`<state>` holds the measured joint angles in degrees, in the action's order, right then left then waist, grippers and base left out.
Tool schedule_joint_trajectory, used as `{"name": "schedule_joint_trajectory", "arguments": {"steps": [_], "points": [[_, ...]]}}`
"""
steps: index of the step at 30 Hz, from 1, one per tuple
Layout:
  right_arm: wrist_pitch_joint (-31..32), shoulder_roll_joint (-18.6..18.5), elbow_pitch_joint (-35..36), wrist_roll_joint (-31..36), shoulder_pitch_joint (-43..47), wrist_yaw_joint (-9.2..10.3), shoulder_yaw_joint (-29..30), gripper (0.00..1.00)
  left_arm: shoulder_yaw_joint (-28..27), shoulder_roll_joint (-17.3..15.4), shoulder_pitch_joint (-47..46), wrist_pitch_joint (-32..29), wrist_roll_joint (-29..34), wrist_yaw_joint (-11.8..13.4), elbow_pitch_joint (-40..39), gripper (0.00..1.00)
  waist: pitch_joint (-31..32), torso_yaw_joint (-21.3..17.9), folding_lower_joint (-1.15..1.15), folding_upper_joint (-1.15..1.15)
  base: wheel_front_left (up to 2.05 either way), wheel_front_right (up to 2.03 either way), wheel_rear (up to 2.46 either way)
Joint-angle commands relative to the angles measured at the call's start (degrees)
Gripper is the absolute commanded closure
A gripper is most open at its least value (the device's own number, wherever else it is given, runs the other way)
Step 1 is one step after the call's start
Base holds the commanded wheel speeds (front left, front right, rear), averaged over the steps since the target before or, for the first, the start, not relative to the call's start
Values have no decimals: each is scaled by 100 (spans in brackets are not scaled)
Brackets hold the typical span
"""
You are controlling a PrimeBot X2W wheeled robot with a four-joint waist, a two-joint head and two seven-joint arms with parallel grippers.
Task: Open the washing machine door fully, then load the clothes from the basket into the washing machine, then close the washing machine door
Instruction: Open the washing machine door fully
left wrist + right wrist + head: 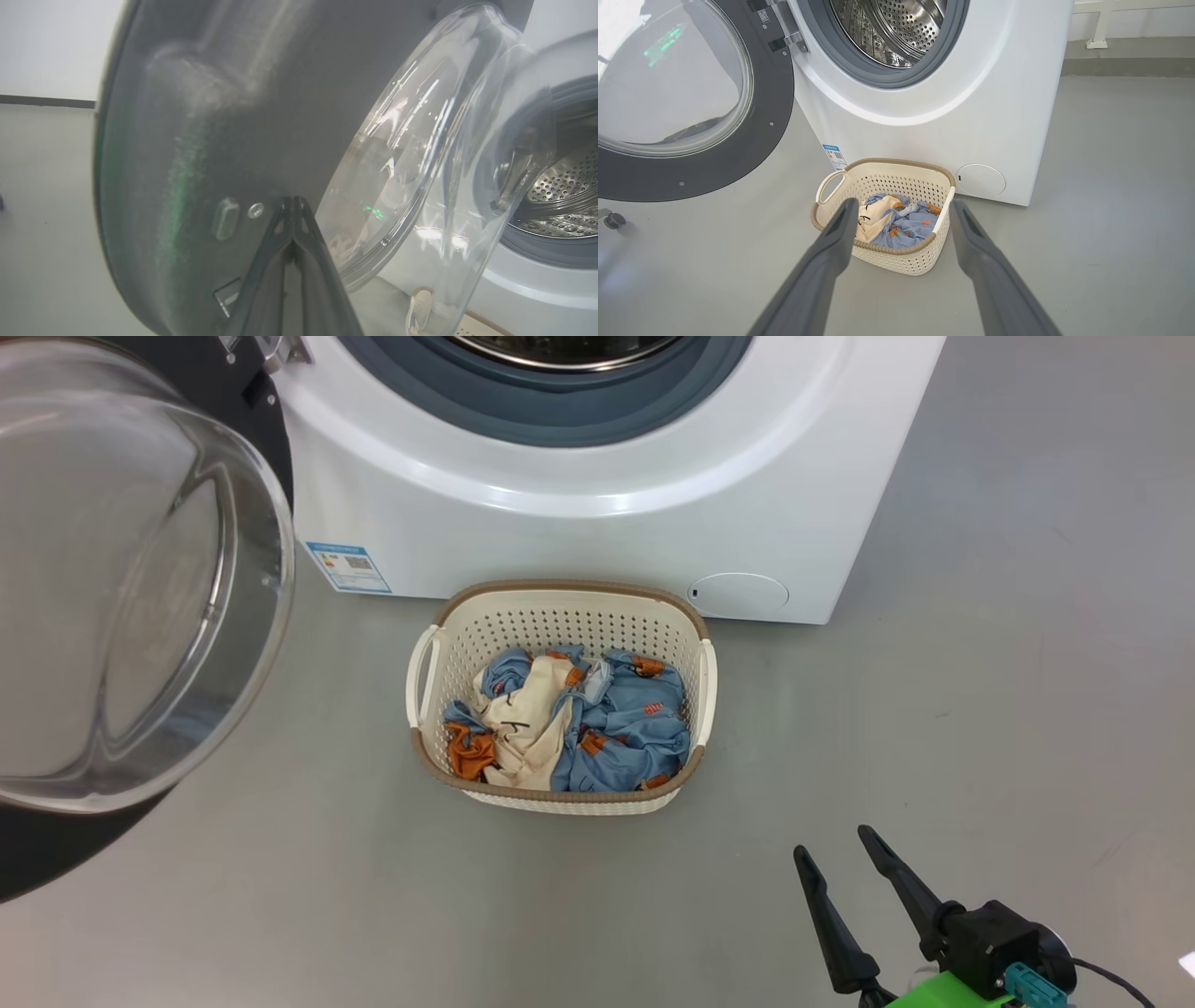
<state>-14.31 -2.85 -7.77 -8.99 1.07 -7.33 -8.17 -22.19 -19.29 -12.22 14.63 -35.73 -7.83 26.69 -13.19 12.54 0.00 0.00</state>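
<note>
At the left side of the washing machine, the washing machine door hangs wide open on its hinge, and its clear glass bowl bulges out from the dark rim. Through the round hole in the front of the washer you can see the shiny steel drum with a grey rubber ring around it. Low on the white front are a blue label sticker and a round flap. Right in front of the washer, on the grey floor, sits the basket, with its far rim near the washer's bottom edge. Inside it lie the clothes, all bunched up: blue cloth with little orange prints on the right, a cream piece in the middle and an orange-brown piece at the left. The left gripper is closed, its two dark fingers pressed together, with the tips right up by the inner side of the door's dark rim; I cannot tell if they touch it. The right gripper is open and holds nothing. It hangs over the floor on the near side of the basket, a bit to the right, apart from it, and its wide-spread fingers point toward the basket.
</note>
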Motion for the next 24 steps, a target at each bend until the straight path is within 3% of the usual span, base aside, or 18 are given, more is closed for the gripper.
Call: {"name": "schedule_joint_trajectory", "arguments": {"steps": [1,7,19,24], "points": [[-69,-3,144,54,-163,-16,-160,0,-270,-442,-232,37,22,34,-28,100,-17,-12,0,0,0,0,0],[-69,-3,128,44,-219,-16,-202,0,-247,-564,-450,37,132,34,203,100,-54,-55,0,0,0,0,0],[-69,-3,157,-43,-223,-16,-155,0,-231,-416,-268,37,187,34,-165,100,-64,-103,0,0,0,0,0],[-69,-3,154,-90,-216,-16,-150,0,-169,59,80,37,316,34,-1159,100,20,-62,0,0,0,0,0]]}}
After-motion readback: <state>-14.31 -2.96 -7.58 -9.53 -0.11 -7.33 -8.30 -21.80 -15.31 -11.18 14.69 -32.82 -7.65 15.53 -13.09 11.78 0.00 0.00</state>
